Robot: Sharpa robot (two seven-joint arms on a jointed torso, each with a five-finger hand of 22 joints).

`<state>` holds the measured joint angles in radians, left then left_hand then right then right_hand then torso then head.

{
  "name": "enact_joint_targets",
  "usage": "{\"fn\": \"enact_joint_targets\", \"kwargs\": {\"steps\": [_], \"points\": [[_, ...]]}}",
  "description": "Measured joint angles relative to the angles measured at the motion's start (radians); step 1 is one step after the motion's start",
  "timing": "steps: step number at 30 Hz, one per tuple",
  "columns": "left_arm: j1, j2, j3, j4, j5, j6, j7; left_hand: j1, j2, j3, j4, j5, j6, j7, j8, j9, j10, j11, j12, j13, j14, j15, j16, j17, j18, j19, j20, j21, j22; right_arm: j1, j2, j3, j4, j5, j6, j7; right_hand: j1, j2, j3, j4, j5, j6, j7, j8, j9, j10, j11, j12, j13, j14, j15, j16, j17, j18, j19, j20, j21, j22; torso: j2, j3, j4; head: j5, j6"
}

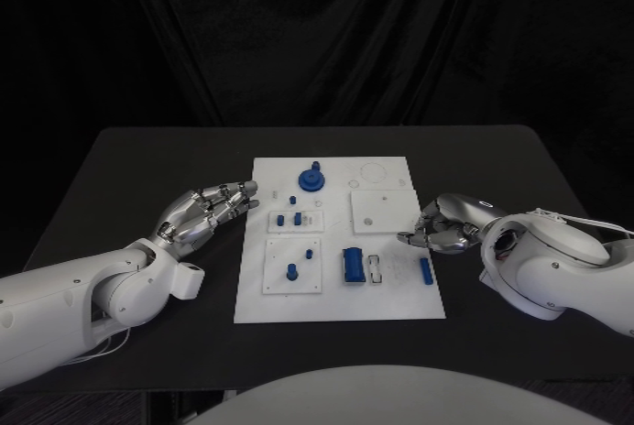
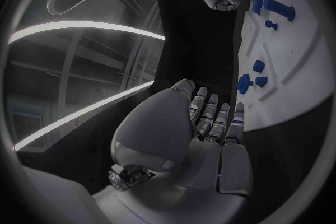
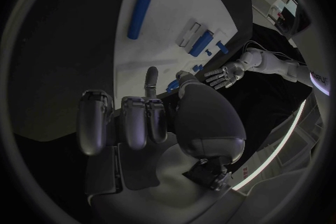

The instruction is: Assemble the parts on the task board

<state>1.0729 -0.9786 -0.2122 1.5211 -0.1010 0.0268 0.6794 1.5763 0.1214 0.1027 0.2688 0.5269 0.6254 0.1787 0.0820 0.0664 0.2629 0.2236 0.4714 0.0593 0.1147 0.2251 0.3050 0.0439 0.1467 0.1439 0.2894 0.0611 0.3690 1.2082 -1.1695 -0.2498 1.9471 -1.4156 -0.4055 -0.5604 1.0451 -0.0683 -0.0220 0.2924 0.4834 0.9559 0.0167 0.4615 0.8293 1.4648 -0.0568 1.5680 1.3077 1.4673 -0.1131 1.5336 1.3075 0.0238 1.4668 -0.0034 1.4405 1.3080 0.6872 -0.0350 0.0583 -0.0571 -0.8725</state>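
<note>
Two hands flank task board (image 1: pixel 383 306), white plate at middle of black table (image 1: pixel 132 168). Left hand (image 1: pixel 208 212) beside board's left edge, fingers extended and apart, holding nothing. Right hand (image 1: pixel 442 225) at board's right edge, fingers curled inward, empty. Blue cylinder (image 1: pixel 425 270) lies just beside it; blue round part (image 1: pixel 311 179) stands near board's far edge.

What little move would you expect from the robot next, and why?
Probably the right robot hand reaches down for the loose blue rod lying just beside it at the white task board's edge. That hand holds nothing, and the rod looks unassembled.
</note>
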Motion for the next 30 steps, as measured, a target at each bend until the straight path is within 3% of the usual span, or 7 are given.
{"fn": "enact_joint_targets", "kwargs": {"steps": [3, 8, 30], "points": [[0.000, -0.002, 0.000, 0.001, 0.000, 0.000, 0.000, 0.000, 0.000, 0.000, 0.000, 0.000, 0.000, 0.000, 0.000, 0.000, 0.000, 0.000, 0.000, 0.000, 0.000, 0.000, 0.000, 0.000, 0.000, 0.000, 0.000, 0.000, 0.000, -0.005, -0.009, 0.000, 0.000, -0.048, 0.015, -0.022, 0.013, -0.005, 0.000, 0.000, 0.028, 0.000, 0.000, -0.010, -0.013, 0.000, 0.000, 0.000, 0.000, 0.000, 0.000, 0.000, 0.000, 0.000, 0.000, 0.000, 0.000, 0.000, 0.000, -0.0001, 0.0001, -0.005, 0.000], [0.000, -0.002, 0.000, 0.002, 0.000, 0.000, 0.000, 0.000, 0.000, 0.003, 0.003, 0.000, 0.000, 0.000, 0.000, 0.000, 0.000, 0.000, 0.000, 0.000, 0.000, 0.000, 0.005, 0.000, 0.000, 0.004, 0.004, 0.000, 0.001, -0.015, -0.023, 0.000, 0.002, -0.121, 0.038, -0.052, 0.028, -0.020, 0.000, 0.000, 0.031, 0.003, 0.003, -0.018, -0.026, 0.004, 0.004, 0.000, 0.000, 0.000, 0.000, 0.000, 0.000, 0.000, 0.000, 0.000, 0.000, 0.000, 0.000, -0.0001, 0.0006, -0.015, 0.000], [0.000, -0.006, 0.000, 0.003, 0.000, 0.000, 0.000, 0.000, 0.000, 0.003, 0.003, 0.000, 0.000, 0.000, 0.000, 0.001, 0.000, 0.000, 0.004, 0.000, 0.004, 0.004, 0.005, 0.000, 0.000, 0.004, 0.004, 0.004, 0.003, -0.061, -0.041, -0.001, 0.022, -0.226, 0.088, -0.100, 0.031, -0.024, -0.003, 0.003, 0.022, 0.007, 0.007, -0.026, -0.036, 0.000, 0.007, 0.000, 0.000, 0.000, 0.000, -0.004, 0.000, 0.000, -0.004, 0.004, 0.000, 0.000, 0.001, 0.0003, -0.0006, -0.018, 0.000]]}}
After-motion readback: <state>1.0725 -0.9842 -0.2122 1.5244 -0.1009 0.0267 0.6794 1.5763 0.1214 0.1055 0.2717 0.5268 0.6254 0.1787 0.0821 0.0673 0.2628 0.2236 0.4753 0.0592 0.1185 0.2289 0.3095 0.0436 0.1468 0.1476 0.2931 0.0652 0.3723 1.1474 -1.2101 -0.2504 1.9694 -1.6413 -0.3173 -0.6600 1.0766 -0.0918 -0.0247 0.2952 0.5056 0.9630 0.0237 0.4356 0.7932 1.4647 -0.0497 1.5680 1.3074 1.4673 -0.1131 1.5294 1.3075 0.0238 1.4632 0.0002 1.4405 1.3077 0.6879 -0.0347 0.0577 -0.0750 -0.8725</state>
